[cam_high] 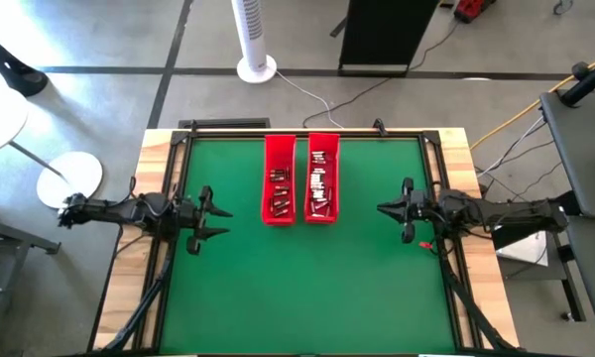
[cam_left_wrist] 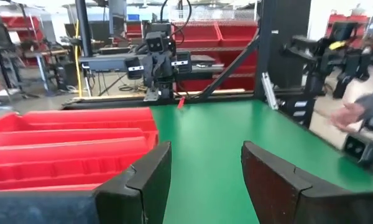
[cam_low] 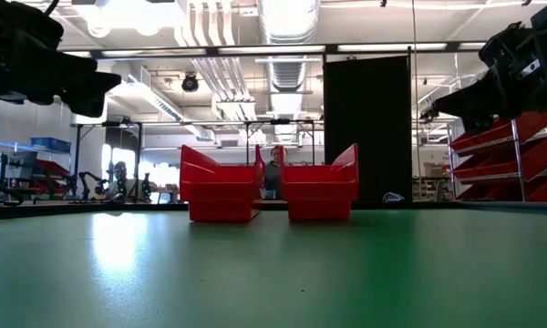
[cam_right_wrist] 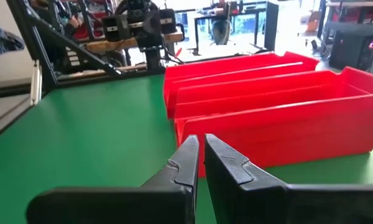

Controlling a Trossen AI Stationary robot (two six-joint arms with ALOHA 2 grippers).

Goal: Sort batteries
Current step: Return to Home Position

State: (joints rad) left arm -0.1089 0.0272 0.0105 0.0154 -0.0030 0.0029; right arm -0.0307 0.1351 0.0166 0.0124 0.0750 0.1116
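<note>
Two long red trays stand side by side on the green mat toward the far edge, the left tray [cam_high: 279,178] and the right tray [cam_high: 321,177]. The batteries lie inside them as small dark and silvery-white cylinders, some in the left tray [cam_high: 278,190] and more in the right tray [cam_high: 319,183]. My left gripper [cam_high: 223,222] hovers open above the mat, left of the trays, which show beside its fingers [cam_left_wrist: 68,152]. My right gripper [cam_high: 381,208] hovers shut to the right of the trays [cam_right_wrist: 273,118]. Neither gripper holds anything.
Bare green mat [cam_high: 307,288] stretches between the trays and the near edge. A black frame [cam_high: 297,131] borders the mat. In the left wrist view a person's hand [cam_left_wrist: 348,115] shows beyond the table's edge. A white fan [cam_high: 255,40] stands on the floor behind the table.
</note>
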